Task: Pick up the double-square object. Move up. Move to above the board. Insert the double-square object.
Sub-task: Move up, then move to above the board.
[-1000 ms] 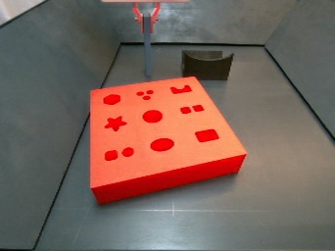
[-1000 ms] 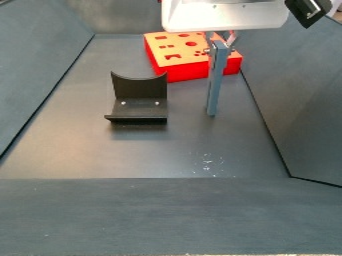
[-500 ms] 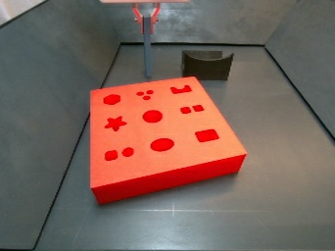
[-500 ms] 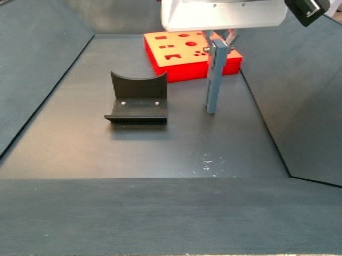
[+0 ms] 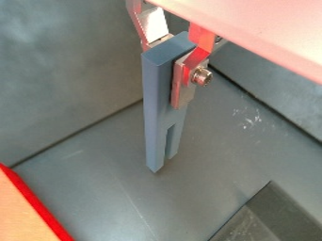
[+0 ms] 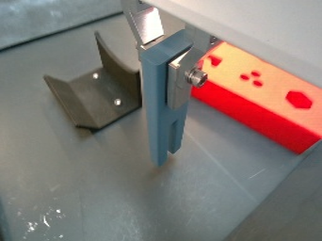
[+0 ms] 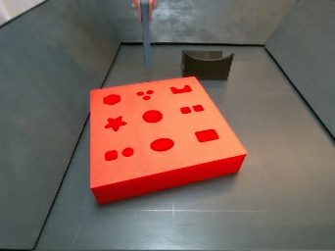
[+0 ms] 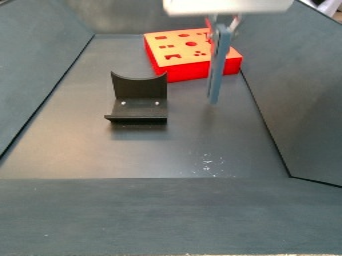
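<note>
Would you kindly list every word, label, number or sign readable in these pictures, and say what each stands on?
There are none: no text shows on the board, the double-square object, the fixture or the floor.
The tool, above the floor beside the board, is shut on the double-square object and bears no marking either.

The hand hangs high with the double-square object upright, clear of the tabletop. At its 9 o'clock the fixture stands; at 12 o'clock the board blocks low passage. Open tabletop lies toward 6.
</note>
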Robot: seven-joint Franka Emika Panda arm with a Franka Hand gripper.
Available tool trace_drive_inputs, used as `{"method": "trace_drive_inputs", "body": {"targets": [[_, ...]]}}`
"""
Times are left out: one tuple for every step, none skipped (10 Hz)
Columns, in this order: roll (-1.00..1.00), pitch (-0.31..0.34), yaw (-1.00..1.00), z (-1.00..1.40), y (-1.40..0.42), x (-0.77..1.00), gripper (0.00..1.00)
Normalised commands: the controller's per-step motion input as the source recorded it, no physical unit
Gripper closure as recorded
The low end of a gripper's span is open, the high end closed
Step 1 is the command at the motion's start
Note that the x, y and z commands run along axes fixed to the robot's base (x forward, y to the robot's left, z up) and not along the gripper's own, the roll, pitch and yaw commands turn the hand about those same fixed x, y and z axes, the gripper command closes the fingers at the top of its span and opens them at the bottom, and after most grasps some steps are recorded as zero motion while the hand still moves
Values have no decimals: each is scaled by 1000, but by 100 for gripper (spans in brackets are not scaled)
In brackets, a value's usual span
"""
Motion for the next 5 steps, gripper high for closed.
{"method": "trace_drive_inputs", "body": {"targets": [[30,70,35,359,-42,2,100],[42,80,32,190,-29,10,100],[-208,143,-93,1000,14,269,100],[-207,146,-93,1000,15,271,100],[-207,158,-81,1000,14,234,100]]}}
